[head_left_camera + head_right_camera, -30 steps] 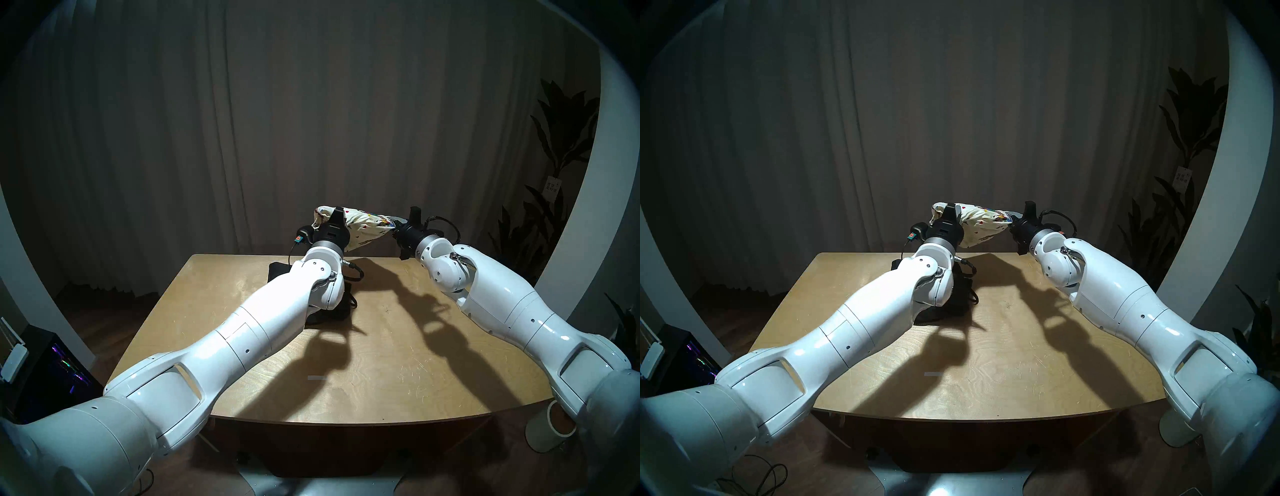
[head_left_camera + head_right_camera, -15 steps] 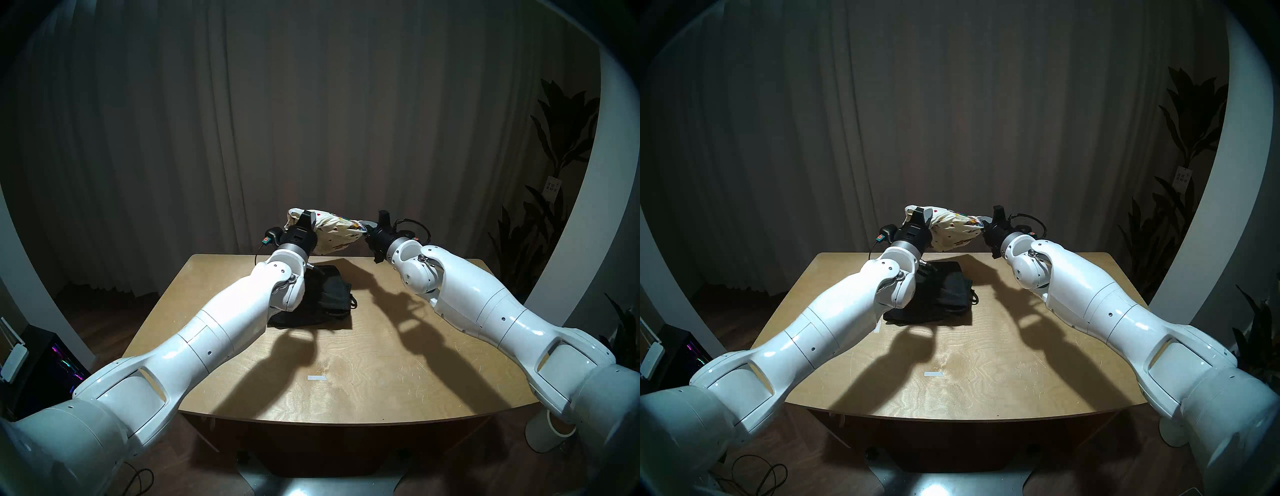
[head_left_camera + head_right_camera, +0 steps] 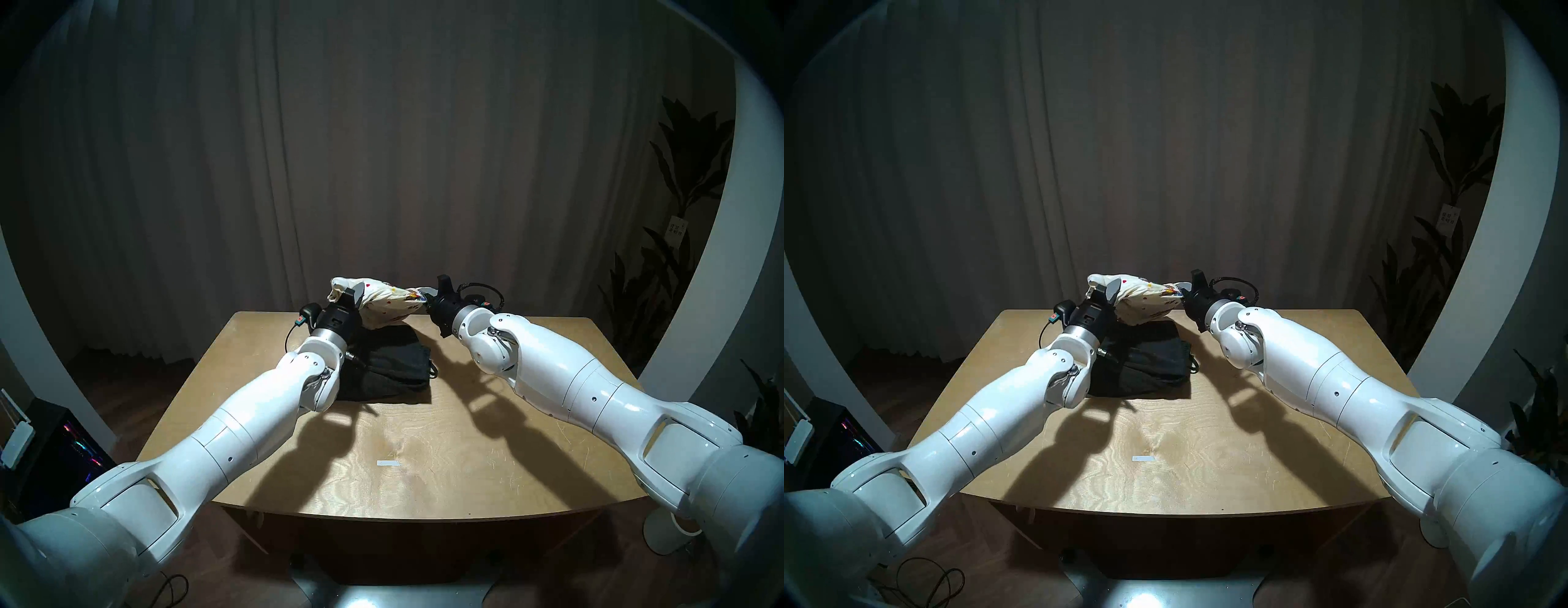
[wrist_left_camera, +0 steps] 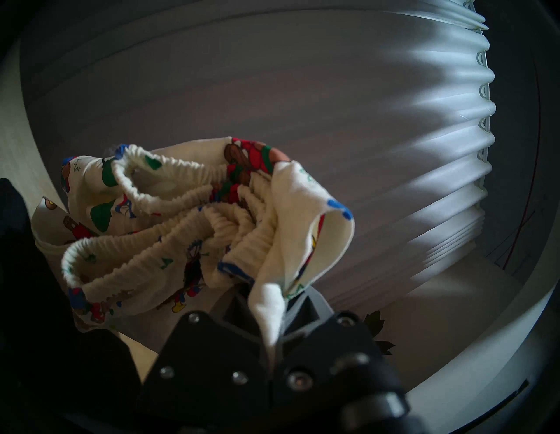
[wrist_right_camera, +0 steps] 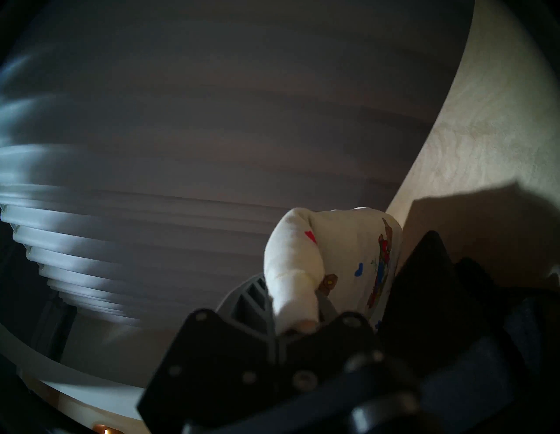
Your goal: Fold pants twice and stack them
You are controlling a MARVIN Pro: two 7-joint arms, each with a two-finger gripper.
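Head view. The black pants point(image 3: 388, 365) lie folded on the table point(image 3: 466, 446), just past its centre toward 11 o'clock, with a drawstring loop showing at their 3 o'clock edge. The cream printed pants point(image 3: 388, 303), bunched into a compact bundle, hang in the air over the far part of the black pair, at its 12 o'clock side, slung between both arms. The left gripper point(image 3: 345, 293) is clamped on the bundle's 9 o'clock end, where the left wrist view shows the gathered waistband point(image 4: 169, 194) and a flap pinched between the fingers. The right gripper point(image 3: 426, 297) is clamped on the 3 o'clock end.

Progress, as judged: the black pair appears finished and placed. The cream pair seems folded and is held above the stack; it remains to be set down squarely on the black pair and released.
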